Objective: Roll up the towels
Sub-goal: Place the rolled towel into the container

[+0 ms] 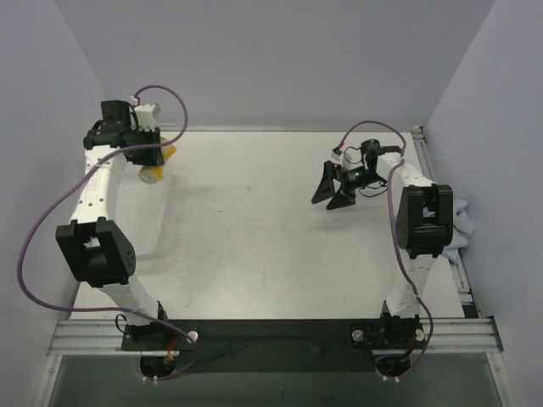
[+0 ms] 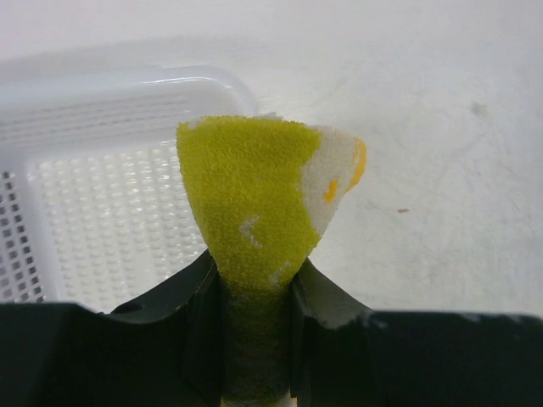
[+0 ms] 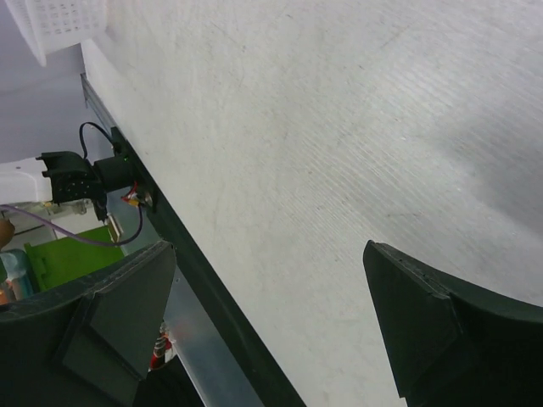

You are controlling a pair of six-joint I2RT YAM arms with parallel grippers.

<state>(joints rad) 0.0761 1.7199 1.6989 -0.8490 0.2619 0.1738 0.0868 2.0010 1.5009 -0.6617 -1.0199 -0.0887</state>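
Over the basket point(image 2: 102, 93), the left gripper point(image 2: 254, 288) clamps the printed towel point(image 2: 246, 203) — probably to lift it out; the right gripper point(image 3: 267, 280) gapes idle.

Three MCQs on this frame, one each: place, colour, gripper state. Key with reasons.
1. The white mesh basket sits:
A) on the left side of the table
B) at its centre
C) on its right side

2. The towel in the left gripper shows mostly:
A) light blue
B) yellow-green
C) red

3. The right gripper is:
A) shut on a towel
B) shut on the basket
C) open, empty

Key:
1A, the top view has it along the left edge.
2B, the left wrist view shows yellow-green pile with a cream corner.
3C, its fingers stand wide apart over bare table.
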